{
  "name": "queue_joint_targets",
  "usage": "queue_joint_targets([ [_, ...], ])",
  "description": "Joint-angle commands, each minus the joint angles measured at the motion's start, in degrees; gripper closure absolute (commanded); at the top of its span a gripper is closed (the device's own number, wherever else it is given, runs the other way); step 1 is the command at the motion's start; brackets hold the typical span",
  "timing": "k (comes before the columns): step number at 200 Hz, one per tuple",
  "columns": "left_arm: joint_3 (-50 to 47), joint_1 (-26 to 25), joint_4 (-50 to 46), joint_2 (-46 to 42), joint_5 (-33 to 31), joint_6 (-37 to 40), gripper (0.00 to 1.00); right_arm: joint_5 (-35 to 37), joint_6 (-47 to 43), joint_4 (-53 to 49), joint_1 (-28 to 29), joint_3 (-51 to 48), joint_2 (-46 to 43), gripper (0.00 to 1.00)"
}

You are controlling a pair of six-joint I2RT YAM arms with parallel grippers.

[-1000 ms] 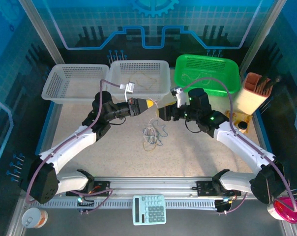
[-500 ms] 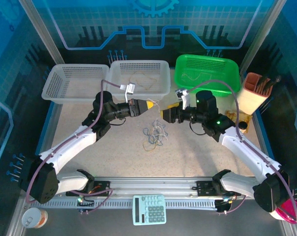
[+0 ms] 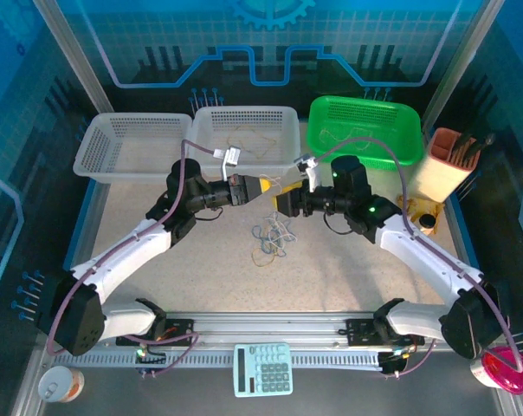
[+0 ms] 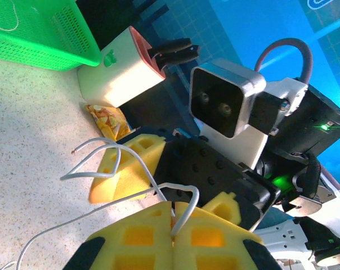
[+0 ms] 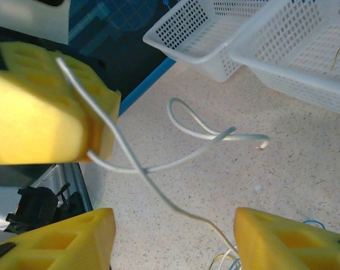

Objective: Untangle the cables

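While the left claw is clamping a white cable tight between its yellow pads, the right claw is hanging roughly half open just opposite, its fingers straddling that strand without touching it. Closing squarely on the single strand, clear of its loop, then drawing apart gently looks wisest. Other cables are lying bundled on the table below both claws.

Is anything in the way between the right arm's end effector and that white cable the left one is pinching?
Nothing visible is. The white cable runs from the shut left end effector straight across the gap of the open right end effector, with just bare table behind.
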Motion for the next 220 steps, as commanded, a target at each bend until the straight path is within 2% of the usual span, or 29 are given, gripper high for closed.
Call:
queue_joint_targets([
  [1,2.3,-0.3,0.1,-0.3,0.9,1.3,1.0,-0.5,0.2,2.7,1.0,1.8,1.4,0.51],
  [12,2.4,-0.4,-0.3,-0.4,1.1,1.3,1.0,-0.6,0.8,3.6,1.1,1.9,1.9,0.68],
  [25,2.4,-0.4,-0.5,-0.7,1.1,1.5,1.0,-0.8,1.4,4.6,1.1,1.9,2.1,0.92],
  [29,2.4,-0.4,-0.6,-0.8,1.0,1.6,0.94,-0.7,1.6,4.9,1.1,1.9,2.0,1.0],
  [46,2.0,-0.3,-1.2,-1.9,0.2,2.2,0.71,0.1,2.2,5.7,0.7,1.5,1.2,1.0],
  [56,1.7,-0.3,-2.0,-2.9,-0.5,3.2,0.5,0.3,3.1,6.3,0.1,1.1,0.2,1.0],
  [75,0.3,0.1,-3.8,-5.1,-2.4,5.0,0.29,0.9,4.9,6.8,-0.9,0.9,-2.0,1.0],
  [84,-1.1,0.5,-3.5,-6.1,-3.3,5.1,0.22,1.0,5.7,7.1,-1.1,0.8,-3.0,1.0],
  [124,-7.4,1.5,0.5,-8.5,-5.0,4.1,0.1,2.9,8.6,6.9,-1.8,1.1,-6.0,1.0],
  [174,-8.5,1.8,0.4,-8.5,-3.6,6.4,0.07,4.1,11.7,7.0,-2.3,1.5,-6.2,1.0],
  [220,-8.9,1.0,1.8,-4.4,-1.2,6.8,0.07,2.6,16.2,10.9,-2.7,0.7,-5.5,1.0],
])
